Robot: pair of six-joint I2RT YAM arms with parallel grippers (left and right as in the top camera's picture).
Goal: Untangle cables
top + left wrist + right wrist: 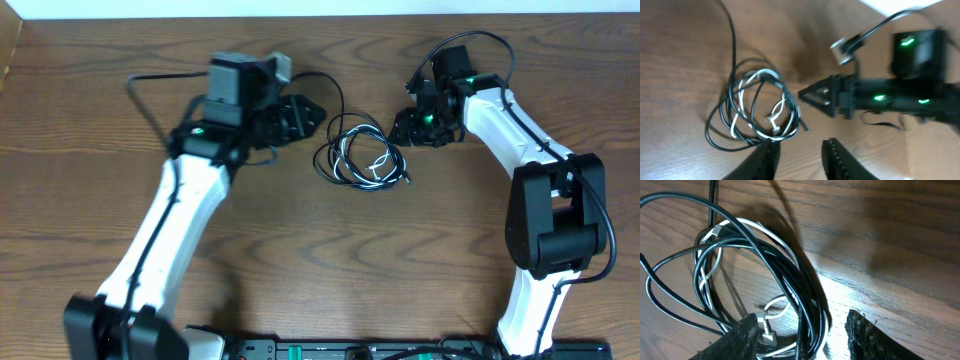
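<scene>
two pincers flanked the tangle. the right gripper (802,319), fingers apart, had the black cable (790,275) and white cable (780,299) looped just ahead and partly between its tips. the left gripper (800,144), also spread, had the coil ahead to its left, slightly farther. the roundish coil lay flat on the table (100,200), and nothing blocked either approach.

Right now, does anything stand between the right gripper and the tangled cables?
Nothing visible does. The right gripper hangs open just beside the cables, with only bare table around them. In the right wrist view the loops lie right ahead of it, with nothing in front.
</scene>
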